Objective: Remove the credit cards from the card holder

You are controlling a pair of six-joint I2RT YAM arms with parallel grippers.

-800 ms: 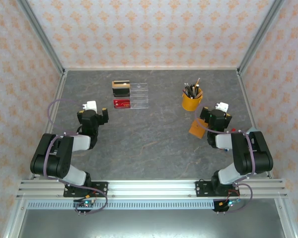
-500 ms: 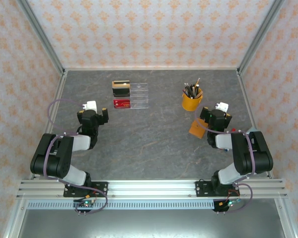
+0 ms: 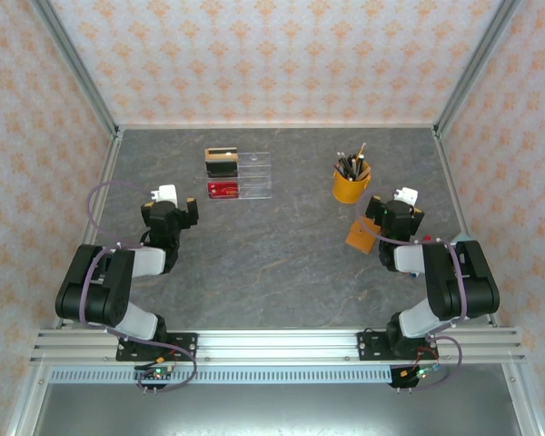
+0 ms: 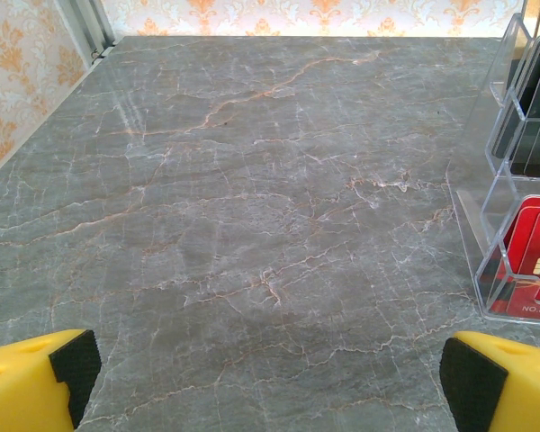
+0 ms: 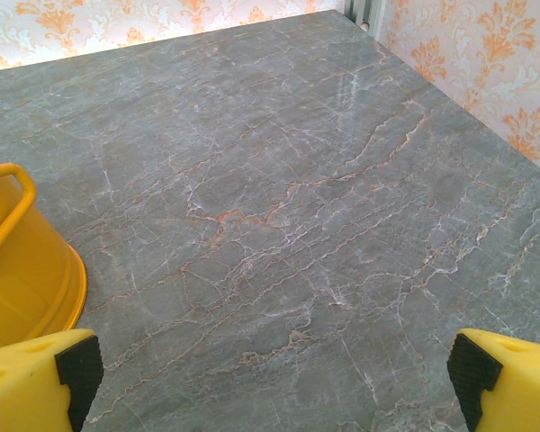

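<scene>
**A:** Starting with the largest: a grey veined bench [image 3: 282, 263], closed in by patterned walls. Carrying what?

**B:** Two arms at the near edge. Left gripper [image 3: 173, 211] spread wide, nothing between its fingers. Same with the right gripper [image 3: 392, 211]: gaping fully, grasping nothing.

**A:** And the thing to be emptied?

**B:** Card holder [image 3: 358, 234], flat on the bench, an orange rectangle turned a little askew. Just beside the right gripper, on its left, toward the middle of the bench. Right up against that wrist in the top view; touching or not, impossible to tell. Well apart from the left gripper.

**A:** Around it?

**B:** Far across the bench, toward the back, a clear tiered stand [image 3: 250, 174], ahead and to the right of the left gripper. Nearer, just beyond the card holder, a yellow cup [image 3: 351, 186], looming at the left edge of the right wrist view. Inside the stand, a red card [image 3: 223, 189] in the front pocket, with a chip showing from the left wrist; behind it, dark cards [image 3: 222, 162]. Smallest of all, pens [image 3: 352, 163] poking up out of the cup.
</scene>
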